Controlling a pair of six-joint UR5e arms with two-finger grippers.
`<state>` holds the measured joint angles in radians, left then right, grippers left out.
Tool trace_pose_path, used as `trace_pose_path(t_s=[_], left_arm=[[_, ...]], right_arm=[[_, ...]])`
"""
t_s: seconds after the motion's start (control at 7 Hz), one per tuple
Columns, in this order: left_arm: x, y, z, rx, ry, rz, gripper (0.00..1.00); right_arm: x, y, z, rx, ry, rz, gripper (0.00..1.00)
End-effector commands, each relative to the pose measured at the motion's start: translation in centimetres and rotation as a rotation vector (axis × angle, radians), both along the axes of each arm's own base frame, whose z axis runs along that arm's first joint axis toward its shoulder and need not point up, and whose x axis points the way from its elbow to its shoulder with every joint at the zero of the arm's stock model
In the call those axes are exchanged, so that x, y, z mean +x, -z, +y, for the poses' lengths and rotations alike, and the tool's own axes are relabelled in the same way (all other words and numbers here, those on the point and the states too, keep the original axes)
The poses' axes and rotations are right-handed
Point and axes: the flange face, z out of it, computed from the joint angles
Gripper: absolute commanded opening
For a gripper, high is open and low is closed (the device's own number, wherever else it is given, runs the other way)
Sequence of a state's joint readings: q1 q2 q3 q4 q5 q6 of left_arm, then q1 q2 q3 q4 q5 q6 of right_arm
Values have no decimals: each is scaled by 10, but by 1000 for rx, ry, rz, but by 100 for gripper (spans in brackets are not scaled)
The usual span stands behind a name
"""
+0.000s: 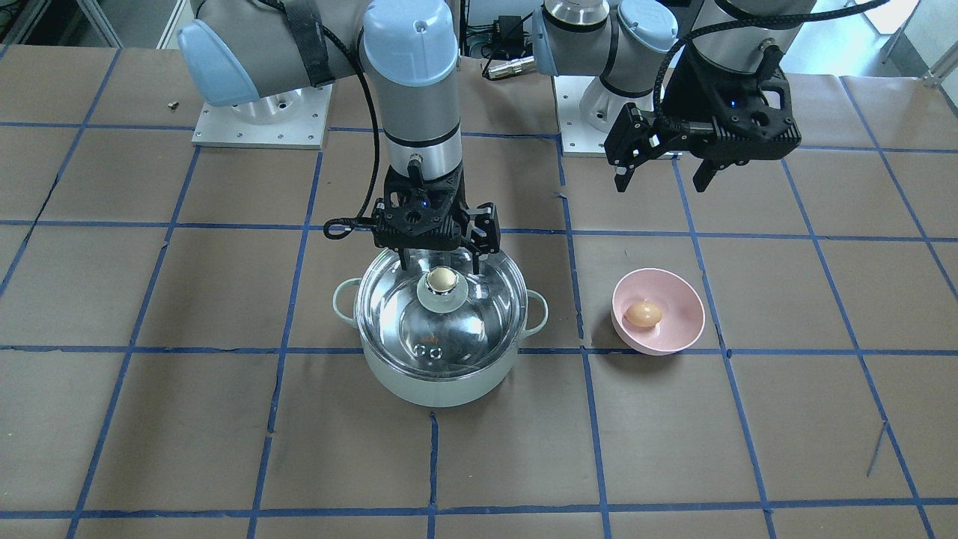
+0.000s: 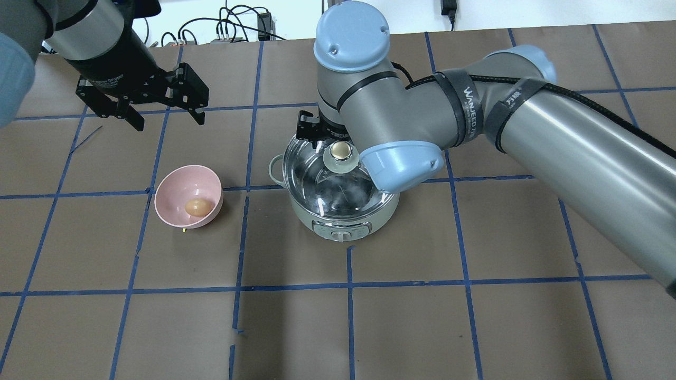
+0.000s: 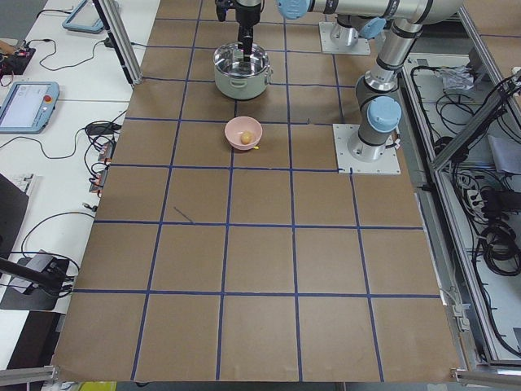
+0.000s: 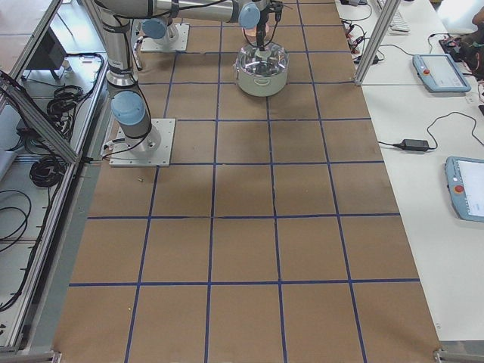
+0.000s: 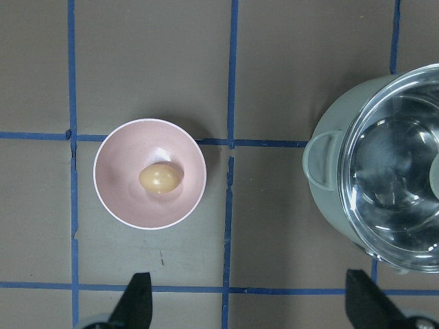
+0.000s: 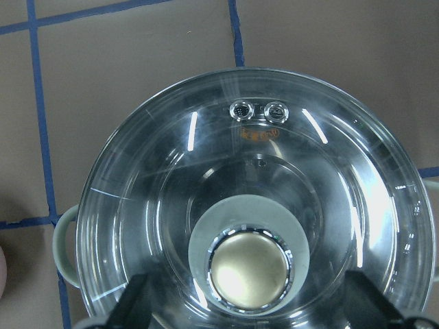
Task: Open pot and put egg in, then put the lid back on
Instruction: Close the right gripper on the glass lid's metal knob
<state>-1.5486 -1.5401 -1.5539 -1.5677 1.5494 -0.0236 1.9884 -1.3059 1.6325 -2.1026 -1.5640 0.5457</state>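
The mint-green pot stands mid-table with the glass lid on it. The lid's gold-beige knob points up. My right gripper is open just above the lid, one finger on each side of the knob, not touching it. The tan egg lies in a pink bowl beside the pot. My left gripper is open and empty, held high behind the bowl. The left wrist view looks down on the egg and the pot.
The table is brown paper with a blue tape grid. The pink bowl sits about one grid square from the pot. Both arm bases stand at the robot's side of the table. A small screw lies near the right arm's base.
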Motion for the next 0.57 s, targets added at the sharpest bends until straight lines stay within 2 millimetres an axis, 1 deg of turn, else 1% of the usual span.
trace_pose_path(t_s=[0.0,0.14,0.43], left_arm=[[0,1,0,3,1,0,100],[0,1,0,3,1,-3,100],[0,2,1,8,1,-3,100]], right_arm=[[4,11,-4,8,3,0,100],[3,10,-3,5,-4,3,99],[3,13,-3,10,-3,7,92]])
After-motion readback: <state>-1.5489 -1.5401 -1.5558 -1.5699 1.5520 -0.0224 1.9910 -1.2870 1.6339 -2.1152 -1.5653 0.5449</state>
